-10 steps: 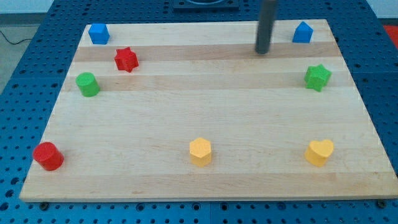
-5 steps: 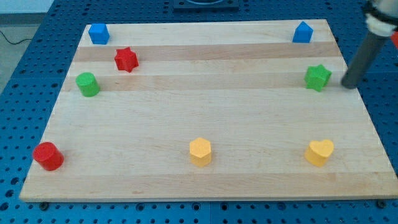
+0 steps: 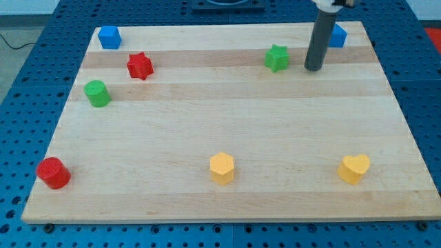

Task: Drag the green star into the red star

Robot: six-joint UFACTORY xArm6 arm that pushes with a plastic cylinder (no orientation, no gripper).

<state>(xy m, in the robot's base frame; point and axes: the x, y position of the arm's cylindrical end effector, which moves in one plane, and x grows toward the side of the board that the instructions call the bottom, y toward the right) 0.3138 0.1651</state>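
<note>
You see the green star [image 3: 277,58] near the board's top, well right of the red star [image 3: 139,66]. My tip [image 3: 313,68], a bare rod holding nothing, stands just right of it, apart. The pale wooden board [image 3: 227,124] lies on a blue perforated table [image 3: 24,103].

Wooden board [image 3: 227,117] is laid on a blue perforated table [image 3: 41,76]. Blue block [image 3: 109,36] is seen at upper left of the frame; second blue block [image 3: 338,34] at upper right, partly occluded. Green cylinder [image 3: 97,93] is placed at left, mid-height. Red cylinder [image 3: 53,172] is found at lower left corner. Yellow hexagonal block [image 3: 222,167] sits at bottom centre; yellow heart [image 3: 354,168] at lower right. All are well apart.
</note>
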